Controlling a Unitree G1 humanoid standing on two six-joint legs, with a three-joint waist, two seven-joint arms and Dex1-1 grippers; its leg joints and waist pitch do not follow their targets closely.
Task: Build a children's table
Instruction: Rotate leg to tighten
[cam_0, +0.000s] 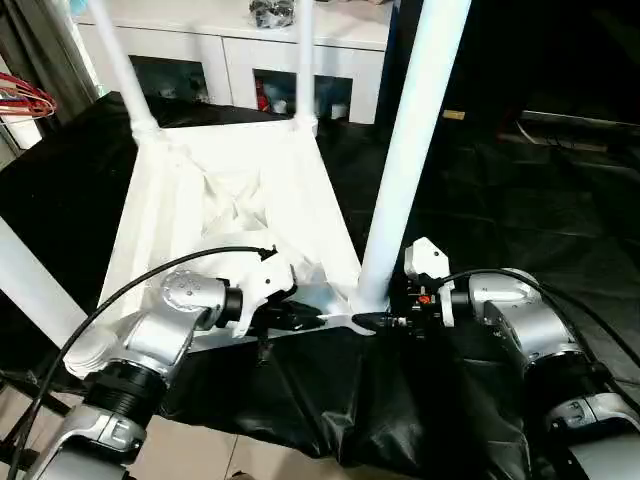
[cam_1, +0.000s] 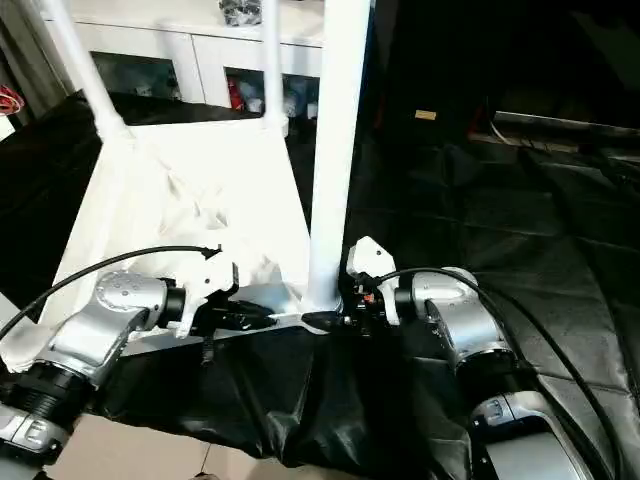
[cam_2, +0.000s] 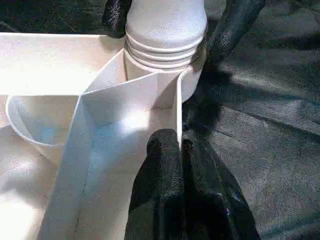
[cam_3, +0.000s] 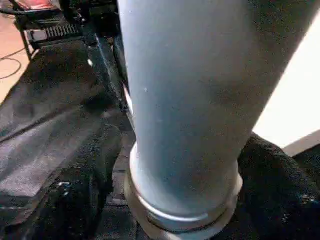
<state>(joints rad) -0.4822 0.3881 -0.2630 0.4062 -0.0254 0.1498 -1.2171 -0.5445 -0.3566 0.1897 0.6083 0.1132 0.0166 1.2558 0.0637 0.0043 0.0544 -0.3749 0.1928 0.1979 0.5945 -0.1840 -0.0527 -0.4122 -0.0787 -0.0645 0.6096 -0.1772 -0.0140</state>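
The white tabletop (cam_0: 230, 200) lies ribbed side up on a black cloth. Two thin legs (cam_0: 125, 70) (cam_0: 305, 60) stand in its far corners. Another leg (cam_0: 35, 285) slants up at the near left. A thick leg (cam_0: 410, 150) rises from the near right corner socket (cam_2: 165, 65). My left gripper (cam_0: 325, 320) is shut on the tabletop's thin near rim (cam_2: 177, 115), right beside that socket. My right gripper (cam_0: 385, 320) clasps the base of the near right leg (cam_3: 185, 100), one black finger (cam_3: 95, 190) on each side of it.
A white cabinet with glass doors (cam_0: 240, 60) stands behind the tabletop. The black cloth (cam_0: 520, 180) spreads far to the right and hangs over the near edge above a tiled floor (cam_0: 200, 450). A red wire object (cam_0: 25, 100) sits at the far left.
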